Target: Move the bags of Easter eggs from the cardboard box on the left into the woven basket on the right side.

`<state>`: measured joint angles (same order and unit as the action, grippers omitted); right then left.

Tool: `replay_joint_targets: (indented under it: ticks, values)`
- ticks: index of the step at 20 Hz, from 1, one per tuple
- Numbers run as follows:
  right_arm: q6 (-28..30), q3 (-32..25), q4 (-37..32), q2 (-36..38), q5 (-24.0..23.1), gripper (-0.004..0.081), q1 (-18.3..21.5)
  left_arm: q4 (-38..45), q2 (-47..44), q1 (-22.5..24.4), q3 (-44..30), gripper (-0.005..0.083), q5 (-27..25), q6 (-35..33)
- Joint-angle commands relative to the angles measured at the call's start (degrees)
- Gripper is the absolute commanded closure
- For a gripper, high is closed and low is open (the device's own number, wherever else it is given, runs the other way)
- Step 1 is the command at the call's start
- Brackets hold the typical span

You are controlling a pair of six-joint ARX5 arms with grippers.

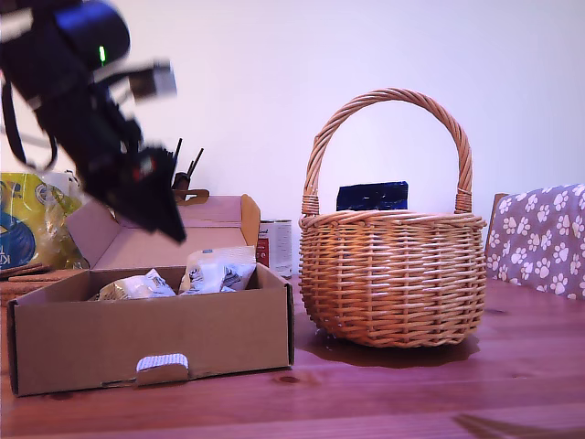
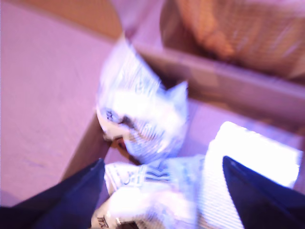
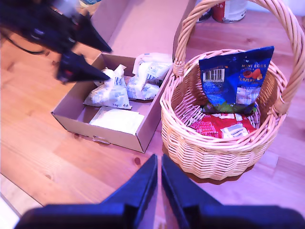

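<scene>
Basket (image 3: 224, 152) already holds the blue bag (image 3: 236, 76), propped upright on a red packet (image 3: 217, 126). White bags (image 3: 109, 90) lie in the box (image 3: 102, 131) on the worktop, so most remains. My first claw (image 2: 162, 191) hangs spread above them; my second claw (image 3: 158, 179) is clenched, empty, near the basket.

The box (image 1: 151, 338) is matt brown corrugated cardboard. The basket (image 1: 393, 279) is rough woven tan wicker. The white bags (image 3: 108, 91) are crinkly plastic; the blue bag (image 3: 234, 78) is glossy plastic. The desk (image 1: 439, 393) is smooth, slightly shiny wood.
</scene>
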<state>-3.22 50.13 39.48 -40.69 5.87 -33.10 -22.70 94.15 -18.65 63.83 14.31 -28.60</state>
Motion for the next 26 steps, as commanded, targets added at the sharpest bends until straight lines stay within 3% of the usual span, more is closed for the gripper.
replay_joint_targets:
  ticks: [1, 11, 13, 15, 16, 17, 26]
  values:
    - [0.26, -0.24, -0.42, 0.35, 0.20, 0.0782, -0.26, 1.33, 2.32, 1.18, -0.72, 0.0008, 0.57, -0.44]
    - [0.26, -0.24, -0.42, 0.35, 0.15, 0.0782, -0.26, -0.42, 12.04, 2.84, -0.72, 0.0040, 4.63, 0.28]
    - [0.26, -0.24, -0.42, 0.35, 0.15, 0.0782, -0.26, -0.46, 11.93, 2.86, -0.72, 0.0233, 3.69, 0.57]
    - [0.26, -0.24, -0.42, 0.35, 0.13, 0.0782, -0.26, -1.20, 11.82, 2.86, -0.70, 0.0531, 3.08, 0.42]
    - [0.26, -0.24, -0.39, 0.35, 0.13, 0.0782, -0.26, -1.57, 11.82, 2.86, -0.70, 0.0631, 3.15, 0.00]
    - [0.26, -0.24, -0.39, 0.35, 0.11, 0.0782, -0.26, -1.99, 11.82, 2.86, -0.70, 0.0665, 3.19, 0.02]
    - [0.26, -0.24, 0.63, 0.35, -0.44, 0.0782, -0.24, -7.67, 1.09, 2.73, -0.70, 0.0660, 3.28, 0.15]
